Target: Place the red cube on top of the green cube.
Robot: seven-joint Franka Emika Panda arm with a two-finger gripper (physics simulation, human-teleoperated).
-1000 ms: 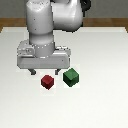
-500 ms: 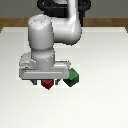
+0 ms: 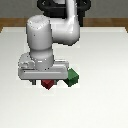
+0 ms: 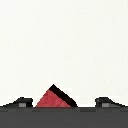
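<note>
white table; claw hides red cube top.

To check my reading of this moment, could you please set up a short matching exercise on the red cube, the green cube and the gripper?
Things:
1. red cube
2. green cube
3. gripper
4. table

Descriptions:
A. plain white surface
B. lowered around a cube, one finger on each side
C. sits between the fingers
D. stands free, toward the exterior view's right

Pairs: 1-C, 2-D, 3-B, 4-A
</note>
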